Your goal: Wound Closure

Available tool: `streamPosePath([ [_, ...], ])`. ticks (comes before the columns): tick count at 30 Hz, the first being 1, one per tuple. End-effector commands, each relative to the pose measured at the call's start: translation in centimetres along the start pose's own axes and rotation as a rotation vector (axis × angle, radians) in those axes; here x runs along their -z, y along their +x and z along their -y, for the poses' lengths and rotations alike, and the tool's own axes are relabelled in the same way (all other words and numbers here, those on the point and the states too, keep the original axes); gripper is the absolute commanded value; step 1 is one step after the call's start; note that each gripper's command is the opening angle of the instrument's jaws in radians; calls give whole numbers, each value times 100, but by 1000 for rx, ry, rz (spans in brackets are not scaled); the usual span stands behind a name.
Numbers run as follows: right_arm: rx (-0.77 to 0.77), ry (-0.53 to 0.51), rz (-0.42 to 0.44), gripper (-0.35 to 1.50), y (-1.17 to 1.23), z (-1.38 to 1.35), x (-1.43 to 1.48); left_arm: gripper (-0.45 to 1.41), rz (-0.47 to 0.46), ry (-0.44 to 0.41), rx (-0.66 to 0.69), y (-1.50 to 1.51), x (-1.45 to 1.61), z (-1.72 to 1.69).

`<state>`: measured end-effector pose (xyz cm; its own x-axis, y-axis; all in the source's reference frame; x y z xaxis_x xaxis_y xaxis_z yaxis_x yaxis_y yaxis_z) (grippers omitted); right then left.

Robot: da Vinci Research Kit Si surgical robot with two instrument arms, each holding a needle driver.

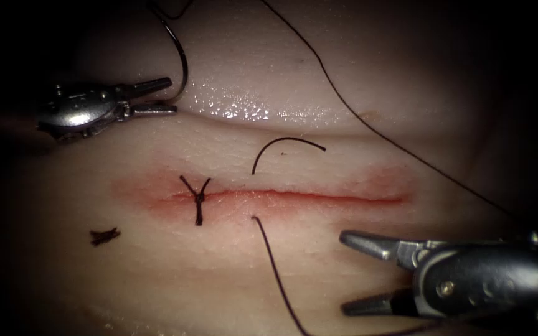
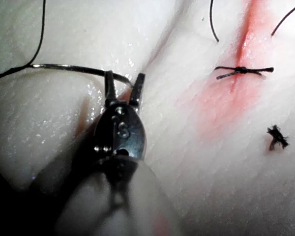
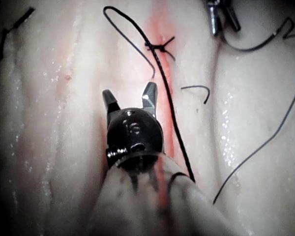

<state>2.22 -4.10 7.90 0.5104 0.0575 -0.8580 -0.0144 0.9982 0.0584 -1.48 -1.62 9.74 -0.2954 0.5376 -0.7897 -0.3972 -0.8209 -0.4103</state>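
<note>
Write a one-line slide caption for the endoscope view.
Both tools open and empty: left tool beside the needle, right tool below the cut, one knot tied.

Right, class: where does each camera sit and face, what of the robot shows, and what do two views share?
Endoscope: above and in front, facing pale pork tissue with a red cut; left tool and right tool, both open, empty.
Left wrist: along its shaft at the left tool; thin curved steel needle lies on tissue by its jaws.
Right wrist: along its shaft at the right tool.
Both wrist views share the black knotted stitch.
</note>
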Motion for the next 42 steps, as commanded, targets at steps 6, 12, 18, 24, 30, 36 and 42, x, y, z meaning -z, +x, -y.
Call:
streamPosePath([
  [6, -42, -66, 11, 148, -15, -18, -11, 90, 45, 45, 65, 30, 28, -11],
  [12, -155, -131, 16, 146, -37, -34, -22, 54, 57, 73, -11, 60, 68, -31],
  [18, -378, -182, -20, 143, -59, -38, -52, -4, -94, 101, -126, 91, 79, -60],
  [24, -596, -203, -67, 138, -88, -51, -60, 29, -125, -61, -131, 112, 69, -116],
  [30, -618, -205, -83, 121, -106, -57, -49, 88, -11, -183, -178, 140, 46, -188],
  [36, -620, -204, -82, 116, -111, -55, -45, 100, 44, -232, -256, 171, 24, -241],
  [42, -636, -216, -81, 114, -111, -54, -55, 98, 73, -216, -309, 198, 2, -274],
])
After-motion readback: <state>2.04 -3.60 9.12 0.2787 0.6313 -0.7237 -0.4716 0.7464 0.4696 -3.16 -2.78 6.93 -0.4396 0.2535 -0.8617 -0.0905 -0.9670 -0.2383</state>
